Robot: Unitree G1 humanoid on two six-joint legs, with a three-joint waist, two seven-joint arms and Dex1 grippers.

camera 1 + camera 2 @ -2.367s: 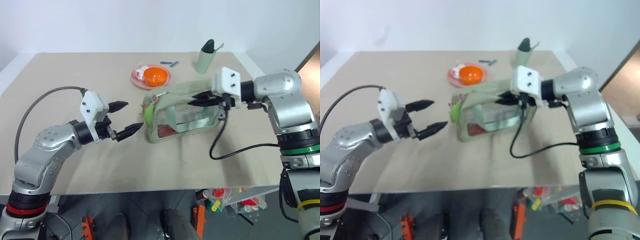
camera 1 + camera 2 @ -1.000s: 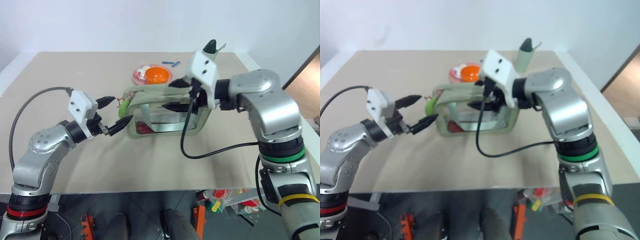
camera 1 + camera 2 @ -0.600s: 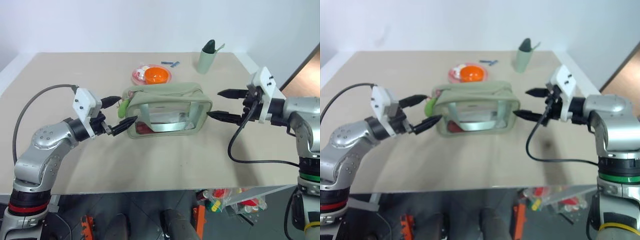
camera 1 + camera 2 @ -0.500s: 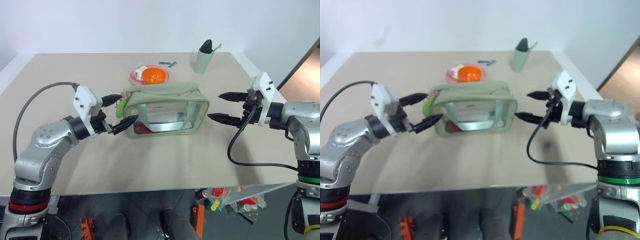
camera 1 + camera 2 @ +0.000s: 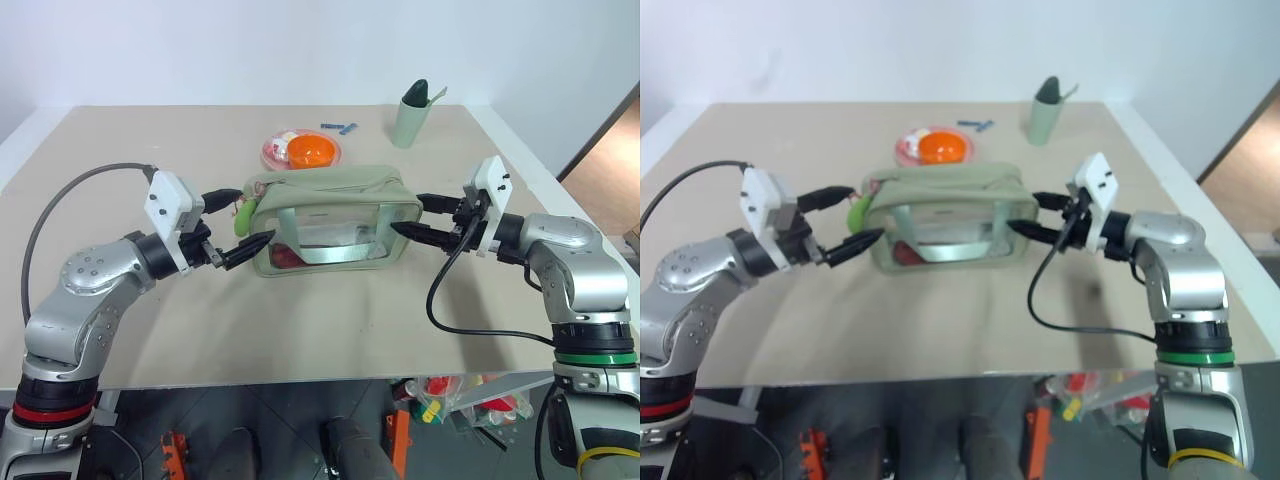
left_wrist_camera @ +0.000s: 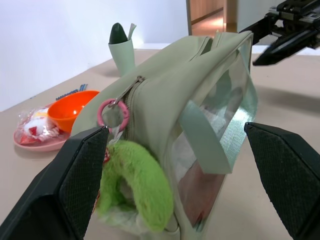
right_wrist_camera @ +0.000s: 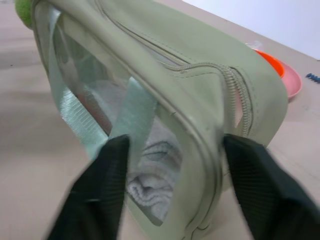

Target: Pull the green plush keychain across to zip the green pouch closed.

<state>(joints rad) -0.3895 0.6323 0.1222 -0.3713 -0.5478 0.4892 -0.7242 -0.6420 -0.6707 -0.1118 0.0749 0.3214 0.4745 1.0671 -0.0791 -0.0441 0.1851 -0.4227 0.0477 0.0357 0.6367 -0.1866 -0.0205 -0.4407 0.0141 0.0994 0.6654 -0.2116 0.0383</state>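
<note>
The green pouch (image 5: 335,190) lies on the table (image 5: 300,330), long side toward me, with clear window walls and a strap across the front. The green plush keychain (image 6: 135,185) hangs at its left end from a pink ring (image 6: 112,112) on the zipper pull. My left gripper (image 5: 252,217) is open, one finger on each side of that end, with the keychain between them. My right gripper (image 5: 405,213) is open, its fingers (image 7: 100,190) straddling the pouch's right end close to its walls. I cannot tell whether they press on it.
Behind the pouch sits an orange bowl (image 5: 312,150) on a pink plate with wrapped snacks. A small sage-green cup (image 5: 408,120) holding a dark object stands at the back right, with blue bits (image 5: 340,127) beside it. A black cable (image 5: 470,325) loops on the table's right.
My right gripper swung out to the right, then came back left to the pouch's right end, its fingers narrowing around it. The left gripper stayed open around the keychain end.
</note>
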